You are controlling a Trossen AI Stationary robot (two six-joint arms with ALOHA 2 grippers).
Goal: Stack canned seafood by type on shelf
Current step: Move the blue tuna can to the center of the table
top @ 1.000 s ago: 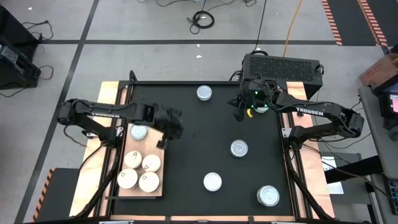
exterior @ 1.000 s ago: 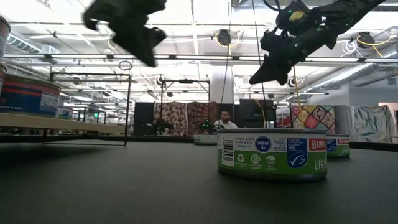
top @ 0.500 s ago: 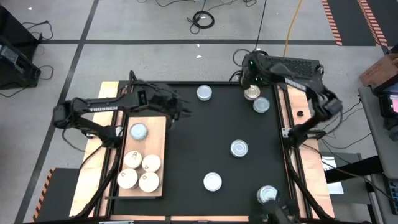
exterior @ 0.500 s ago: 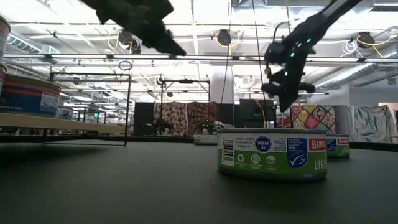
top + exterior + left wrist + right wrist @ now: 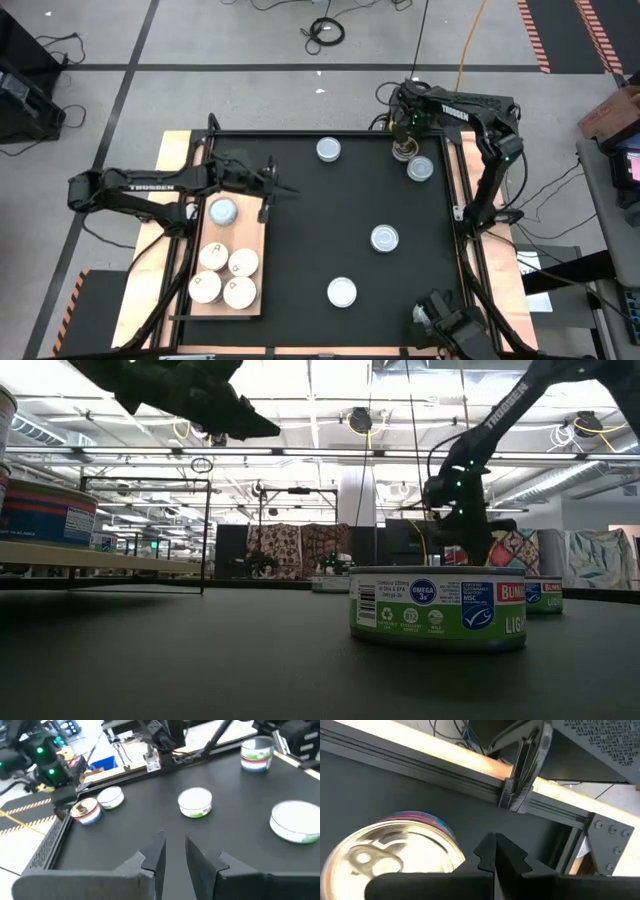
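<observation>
The tins are rigid, squat metal rounds, probably fairly heavy for their size, with smooth and somewhat slippery walls; a hold across the round side wall, fingers either side, looks the safest place to grip.

The right end effector (image 5: 404, 137) sits at the far right corner of the black surface (image 5: 330, 220), its fingers pressed fully together and holding nothing. A gold-topped tin (image 5: 400, 855) lies just beside and below those fingertips, near the frame rail (whether they touch it is hard to tell from the wrist view). A silver-topped tin (image 5: 421, 169) stands close by.

The left end effector (image 5: 268, 190) hovers by the shelf's (image 5: 252, 200) far edge, fingers only slightly parted and empty. On the shelf lie one silver-topped tin (image 5: 222, 211) and four cream-topped tins (image 5: 226, 276) grouped together. Loose tins remain on the mat: one at the far edge (image 5: 328, 150), one right of centre (image 5: 385, 238), one near the front (image 5: 342, 292).
</observation>
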